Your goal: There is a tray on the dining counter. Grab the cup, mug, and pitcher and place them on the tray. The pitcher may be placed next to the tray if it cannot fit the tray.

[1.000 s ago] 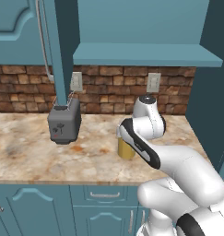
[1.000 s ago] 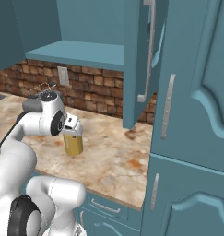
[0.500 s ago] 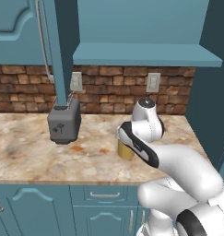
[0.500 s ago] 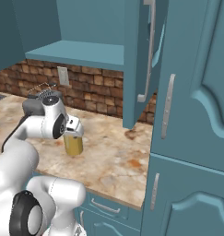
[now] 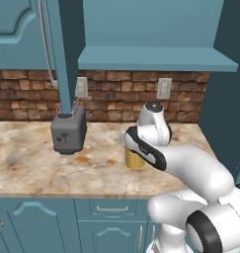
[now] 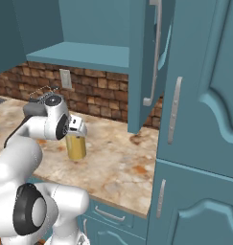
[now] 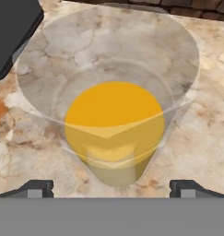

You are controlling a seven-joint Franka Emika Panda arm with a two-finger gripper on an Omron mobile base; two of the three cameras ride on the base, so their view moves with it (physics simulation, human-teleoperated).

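Gripper (image 7: 111,186) spread fully wide, directly above the pitcher (image 7: 111,124), fingertips either side of its rim, nothing held. Pitcher stands upright on the brick-backed counter (image 5: 37,163), right of the toaster (image 5: 68,131).

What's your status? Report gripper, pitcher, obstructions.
Gripper open, poised directly above the pitcher. Pitcher upright on the kitchen counter, not gripped. Toaster stands apart to one side; open cabinet door hangs nearby.
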